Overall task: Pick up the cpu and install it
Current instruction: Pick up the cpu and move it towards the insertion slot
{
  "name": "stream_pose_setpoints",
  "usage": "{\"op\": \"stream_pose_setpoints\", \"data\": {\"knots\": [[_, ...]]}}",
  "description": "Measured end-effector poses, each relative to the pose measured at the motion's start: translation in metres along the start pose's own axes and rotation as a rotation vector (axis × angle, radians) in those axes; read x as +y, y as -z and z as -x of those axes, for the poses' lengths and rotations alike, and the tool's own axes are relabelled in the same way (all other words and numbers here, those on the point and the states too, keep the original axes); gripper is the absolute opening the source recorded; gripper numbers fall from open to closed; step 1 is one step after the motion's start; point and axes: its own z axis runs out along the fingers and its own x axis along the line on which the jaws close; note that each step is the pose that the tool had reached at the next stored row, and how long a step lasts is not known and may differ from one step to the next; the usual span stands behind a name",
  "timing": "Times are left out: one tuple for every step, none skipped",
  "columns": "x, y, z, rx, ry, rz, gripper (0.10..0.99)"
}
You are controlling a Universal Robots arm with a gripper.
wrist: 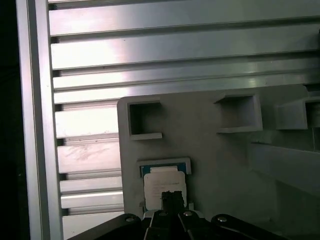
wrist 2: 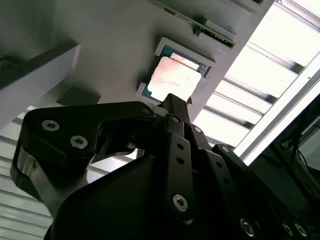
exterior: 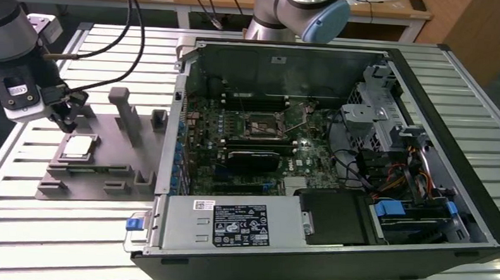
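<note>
Found the gripper (exterior: 66, 127) poised just above the cpu (exterior: 77, 146), lying in its pocket of the grey tray (exterior: 115, 149) at middle left of the exterior view, fingers (wrist: 172, 200) pressed together on nothing; judged a closed descent likely to scratch or tilt it instead of grasping

We record a slatted metal counter (exterior: 60, 233). A grey tray (exterior: 106, 149) lies on it at the exterior view's left, and an open computer case (exterior: 312, 267) just beside.
</note>
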Motion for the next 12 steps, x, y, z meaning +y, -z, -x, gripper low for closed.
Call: {"op": "stream_pose_setpoints", "data": {"knots": [[-0.0009,-0.0015,0.0001,0.0,0.0,0.0,0.106],[-0.0019,-0.0031,0.0002,-0.0001,0.0,0.0,0.106],[-0.0027,-0.0047,0.0003,0.0,0.0,0.0,0.106],[-0.0036,-0.0063,0.0003,0.0001,0.0,0.0,0.106],[-0.0045,-0.008,0.0003,0.0002,0.0,0.0,0.106],[-0.0053,-0.0099,0.0004,0.0003,0.0,0.0,0.106],[-0.0058,-0.0117,0.0005,0.0001,0.0,0.0,0.106],[-0.0063,-0.0135,0.0005,0.0001,0.0,0.0,0.106],[-0.0069,-0.0152,0.0005,0.0003,0.0,0.0,0.106],[-0.0074,-0.0169,0.0005,0.0002,0.0,0.0,0.106],[-0.0077,-0.0185,0.0005,0.0003,0.0,0.0,0.106],[-0.0081,-0.0201,0.0006,0.0003,0.0,0.0,0.106]]}}
